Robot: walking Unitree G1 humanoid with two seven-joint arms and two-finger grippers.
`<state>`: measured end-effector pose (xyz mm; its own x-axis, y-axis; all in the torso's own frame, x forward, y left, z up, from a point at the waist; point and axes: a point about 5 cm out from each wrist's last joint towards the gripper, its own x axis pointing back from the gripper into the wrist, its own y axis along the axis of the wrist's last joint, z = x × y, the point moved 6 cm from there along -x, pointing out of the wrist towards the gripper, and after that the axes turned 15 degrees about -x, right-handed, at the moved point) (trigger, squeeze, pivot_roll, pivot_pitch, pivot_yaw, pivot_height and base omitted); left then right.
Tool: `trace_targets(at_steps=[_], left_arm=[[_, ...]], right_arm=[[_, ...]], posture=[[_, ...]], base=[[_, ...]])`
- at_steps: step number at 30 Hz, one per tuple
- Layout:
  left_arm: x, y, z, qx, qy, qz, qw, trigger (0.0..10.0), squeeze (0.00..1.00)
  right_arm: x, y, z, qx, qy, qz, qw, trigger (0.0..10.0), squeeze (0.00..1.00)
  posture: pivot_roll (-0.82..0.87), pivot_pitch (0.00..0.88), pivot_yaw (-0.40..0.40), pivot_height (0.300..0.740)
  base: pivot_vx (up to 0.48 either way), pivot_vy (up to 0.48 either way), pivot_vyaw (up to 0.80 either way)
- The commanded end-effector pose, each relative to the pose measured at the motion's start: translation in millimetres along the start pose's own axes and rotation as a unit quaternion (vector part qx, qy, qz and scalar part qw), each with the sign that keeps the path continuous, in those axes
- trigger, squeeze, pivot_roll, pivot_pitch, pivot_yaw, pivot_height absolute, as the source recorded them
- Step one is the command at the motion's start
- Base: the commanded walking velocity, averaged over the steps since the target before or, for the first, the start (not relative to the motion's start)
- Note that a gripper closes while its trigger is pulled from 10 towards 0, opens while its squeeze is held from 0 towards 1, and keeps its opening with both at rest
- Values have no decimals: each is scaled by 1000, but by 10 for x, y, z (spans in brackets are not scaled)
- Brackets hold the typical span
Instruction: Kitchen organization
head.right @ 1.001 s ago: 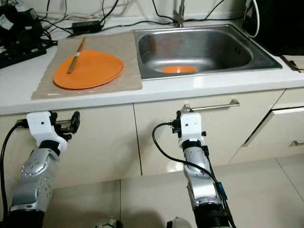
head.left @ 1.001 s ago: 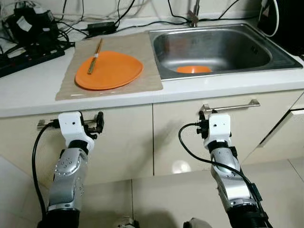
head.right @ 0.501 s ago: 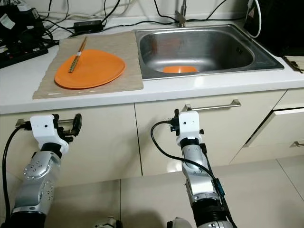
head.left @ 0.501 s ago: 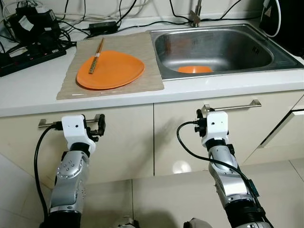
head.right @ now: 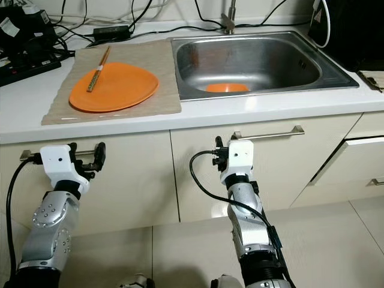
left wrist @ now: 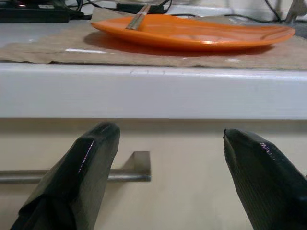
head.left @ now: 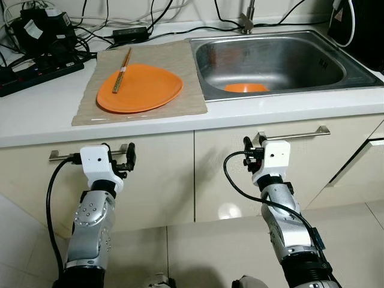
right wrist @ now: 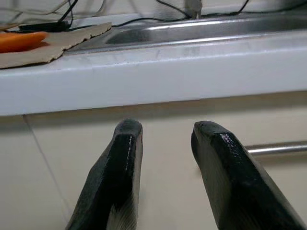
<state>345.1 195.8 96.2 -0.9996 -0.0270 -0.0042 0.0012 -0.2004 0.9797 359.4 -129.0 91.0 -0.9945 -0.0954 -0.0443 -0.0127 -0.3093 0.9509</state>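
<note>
Left wrist view: left gripper [left wrist: 168,187] has its fingers spread wide with nothing between them, below the counter edge, facing the cabinet front.
Right gripper [right wrist: 165,177]: fingers part open, empty, low before the right cabinet door (its handle [head.left: 294,134] is just beside it).
Plate [head.left: 140,88]: orange, on a brown mat [head.left: 186,78], left of the sink [head.left: 282,57], well above both grippers.
Chopsticks [head.left: 121,69]: lying across the plate's far left rim.
Bowl [head.left: 245,87]: orange, in the sink.
Next move, likely: raise the left arm clear of the counter edge first, then approach the plate's near rim level, so the chopsticks don't roll.
</note>
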Motion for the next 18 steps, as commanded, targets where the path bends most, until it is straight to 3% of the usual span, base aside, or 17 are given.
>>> trace_targets(at_steps=[1,4,11,18], left_arm=[[-45,38,-7,8,-2,-6,1000,10000,0],[-109,90,-39,16,-9,-11,1000,10000,0],[-105,39,-55,15,-8,1,1000,10000,0],[-134,35,-6,15,-2,9,1000,10000,0]], right_arm=[[-20,-30,-9,-19,4,10,1000,10000,0],[-27,-1,-71,-15,2,9,1000,10000,0],[24,33,-227,-5,-16,7,1000,10000,0],[68,-14,-249,1,-22,9,1000,10000,0]], posture=[[-47,0,71,707],[-70,0,77,707],[-99,17,101,707],[-102,27,114,707]], base=[[0,0,0],[0,0,0],[0,0,0],[0,0,0]])
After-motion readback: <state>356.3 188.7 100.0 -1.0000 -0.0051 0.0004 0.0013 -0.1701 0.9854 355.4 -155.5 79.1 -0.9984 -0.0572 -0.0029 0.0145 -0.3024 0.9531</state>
